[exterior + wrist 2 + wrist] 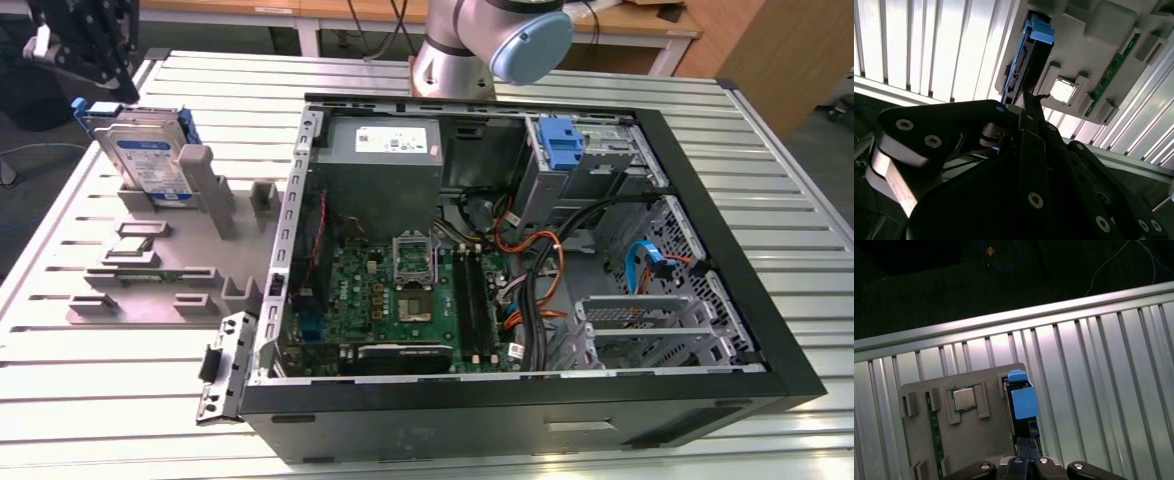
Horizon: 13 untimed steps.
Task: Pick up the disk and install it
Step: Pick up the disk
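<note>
Gripper (96, 70) at upper left of exterior view, just above disk (144, 160); closed. Disk upright in grey holder (200, 265), left of open computer case (767, 330).

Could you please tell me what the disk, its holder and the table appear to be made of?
The disk: bare silvery metal with a glossy label, edged by a bright blue bracket that looks like moulded plastic. The holder: matte grey, probably plastic. The table: ribbed, brushed metal, likely aluminium.
</note>
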Tool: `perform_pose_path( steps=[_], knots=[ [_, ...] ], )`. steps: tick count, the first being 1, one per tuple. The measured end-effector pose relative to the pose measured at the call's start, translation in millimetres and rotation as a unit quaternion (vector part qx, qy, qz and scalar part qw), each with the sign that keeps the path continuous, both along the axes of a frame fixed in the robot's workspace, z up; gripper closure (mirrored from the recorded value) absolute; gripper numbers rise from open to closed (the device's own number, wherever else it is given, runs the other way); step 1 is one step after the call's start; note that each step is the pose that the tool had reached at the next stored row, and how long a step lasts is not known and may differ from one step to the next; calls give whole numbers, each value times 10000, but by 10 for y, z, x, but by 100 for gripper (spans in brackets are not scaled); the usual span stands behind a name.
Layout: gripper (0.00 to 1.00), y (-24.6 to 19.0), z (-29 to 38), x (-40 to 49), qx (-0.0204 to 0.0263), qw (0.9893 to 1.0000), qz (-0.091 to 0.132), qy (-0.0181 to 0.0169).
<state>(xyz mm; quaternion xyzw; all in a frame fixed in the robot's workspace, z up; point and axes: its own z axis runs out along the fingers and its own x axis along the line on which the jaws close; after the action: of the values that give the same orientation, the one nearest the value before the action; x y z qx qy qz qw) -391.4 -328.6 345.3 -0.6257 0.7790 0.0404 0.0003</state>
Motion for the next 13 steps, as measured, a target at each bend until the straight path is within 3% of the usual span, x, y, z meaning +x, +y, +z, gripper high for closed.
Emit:
perform_pose_path(
  steps=[13],
  knots=[
    [90, 0, -54, -28, -1, 10000, -20, 1]
  ],
)
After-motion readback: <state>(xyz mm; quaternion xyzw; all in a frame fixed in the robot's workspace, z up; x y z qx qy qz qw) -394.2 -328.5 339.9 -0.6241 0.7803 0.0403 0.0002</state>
